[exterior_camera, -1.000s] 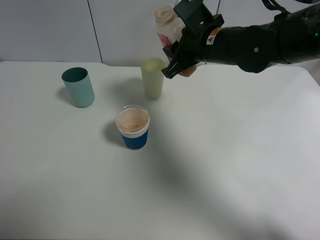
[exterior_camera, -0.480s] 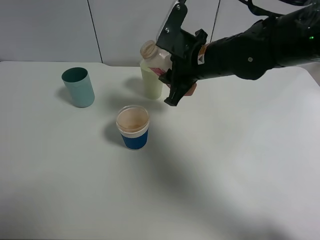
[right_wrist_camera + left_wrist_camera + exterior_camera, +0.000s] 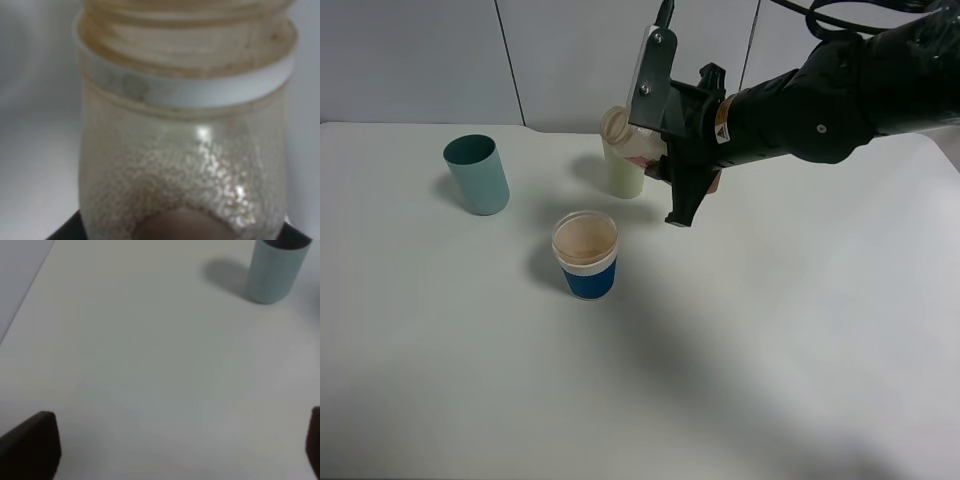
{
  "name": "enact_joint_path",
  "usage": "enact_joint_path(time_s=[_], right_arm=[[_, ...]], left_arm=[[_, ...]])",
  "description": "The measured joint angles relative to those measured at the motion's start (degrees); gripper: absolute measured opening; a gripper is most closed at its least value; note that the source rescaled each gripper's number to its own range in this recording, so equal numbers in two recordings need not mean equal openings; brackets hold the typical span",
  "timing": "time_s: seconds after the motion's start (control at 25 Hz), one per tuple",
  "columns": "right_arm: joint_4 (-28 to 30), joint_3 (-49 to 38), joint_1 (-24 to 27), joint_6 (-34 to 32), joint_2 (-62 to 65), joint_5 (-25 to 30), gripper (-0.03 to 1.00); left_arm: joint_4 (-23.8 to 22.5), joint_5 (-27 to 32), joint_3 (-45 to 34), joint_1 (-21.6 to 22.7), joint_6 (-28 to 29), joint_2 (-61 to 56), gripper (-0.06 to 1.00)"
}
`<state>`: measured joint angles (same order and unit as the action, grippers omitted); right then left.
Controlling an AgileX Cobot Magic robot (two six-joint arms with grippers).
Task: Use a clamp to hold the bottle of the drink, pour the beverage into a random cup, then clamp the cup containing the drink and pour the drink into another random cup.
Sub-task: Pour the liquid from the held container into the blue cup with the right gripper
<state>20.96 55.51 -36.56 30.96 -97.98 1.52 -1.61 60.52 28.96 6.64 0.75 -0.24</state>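
Right gripper (image 3: pixel 672 172): clamped tight on the drink bottle (image 3: pixel 632 138) and carrying it in the air. The bottle is tipped over, its open mouth toward the left of the high view. There the mouth sits in front of the pale green tumbler (image 3: pixel 622 180) and partly hides it; whether the two touch cannot be judged.

The right wrist view alone gives the bottle close up. It shows a threaded wide neck, a white collar ring and a pebbled translucent wall. Low in the body is a brownish patch, seemingly the beverage (image 3: pixel 182 225). Only slivers of the black gripper show at the bottle's base.

Blue-sleeved cup (image 3: pixel 586 256): upright on the tabletop (image 3: pixel 770 330), near the bottle's mouth but apart from it, its inside faintly brown.

Teal tumbler (image 3: pixel 477 175): upright, well to the left.

Left gripper (image 3: pixel 172 450): seen only in its own wrist view, fingertips (image 3: pixel 32 445) spread wide, holding nothing, over the tabletop. The teal tumbler stands well beyond it.
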Motion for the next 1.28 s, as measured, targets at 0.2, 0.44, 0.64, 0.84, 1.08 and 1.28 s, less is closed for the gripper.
enact_joint_path(time_s=[0.2, 0.44, 0.64, 0.84, 1.08, 1.28], right_arm=[[3.7, 0.5, -0.8, -0.5, 0.0, 1.9, 0.0], [8.8, 4.2, -3.2, -0.9, 0.0, 5.9, 0.0], [11.5, 5.1, -4.7, -2.4, 0.0, 8.0, 0.0], [14.3, 5.1, -5.1, -2.8, 0.0, 12.8, 0.0], [16.8, 5.1, -6.1, -2.8, 0.0, 14.7, 0.0], [18.2, 5.1, -8.0, -2.8, 0.0, 14.8, 0.0]], left_arm=[[0.0, 0.0, 0.0, 0.0, 0.0, 0.0, 1.0], [0.0, 0.0, 0.0, 0.0, 0.0, 0.0, 1.0], [0.0, 0.0, 0.0, 0.0, 0.0, 0.0, 1.0], [0.0, 0.0, 0.0, 0.0, 0.0, 0.0, 1.0], [0.0, 0.0, 0.0, 0.0, 0.0, 0.0, 1.0], [0.0, 0.0, 0.0, 0.0, 0.0, 0.0, 1.0]])
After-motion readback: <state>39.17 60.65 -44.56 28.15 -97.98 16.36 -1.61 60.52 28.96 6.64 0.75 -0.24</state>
